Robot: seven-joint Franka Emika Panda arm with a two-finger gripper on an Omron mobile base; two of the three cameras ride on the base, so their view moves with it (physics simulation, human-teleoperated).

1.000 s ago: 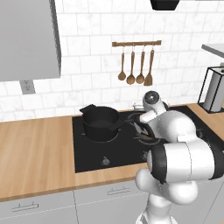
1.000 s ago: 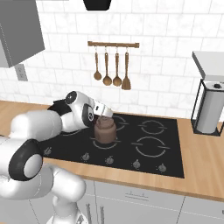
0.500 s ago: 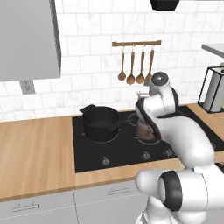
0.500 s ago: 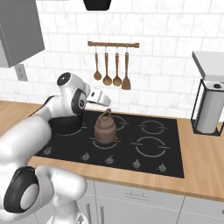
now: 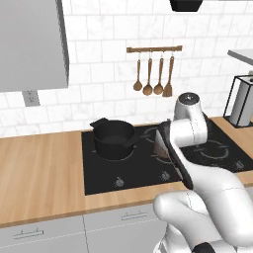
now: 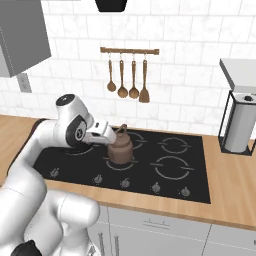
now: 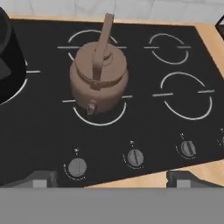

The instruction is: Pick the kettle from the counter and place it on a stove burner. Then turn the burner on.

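The dark-brown kettle (image 7: 98, 81) stands upright on the front burner second from the left of the black cooktop (image 6: 200, 170), spout toward the knobs, handle arched over its lid. From the right base view the kettle (image 6: 120, 150) sits just right of my gripper (image 6: 114, 138). In the hand view my gripper (image 7: 113, 179) is open, its fingertips (image 7: 43, 178) wide apart low in the frame, short of the kettle and above the knob row, holding nothing. My arm covers most of the kettle (image 5: 159, 143) in the left base view. The wood-grain counter (image 5: 44, 168) flanks the cooktop.
A black saucepan (image 5: 114, 138) occupies the left burner, close to the kettle's left. Several knobs (image 7: 135, 157) line the cooktop's front edge. A paper towel holder (image 6: 239, 127) stands at the right end of the counter. Wooden utensils (image 6: 127, 75) hang on the wall.
My gripper has let go of the kettle's handle and drawn back toward the front of the cooktop. The kettle stays put on its burner.
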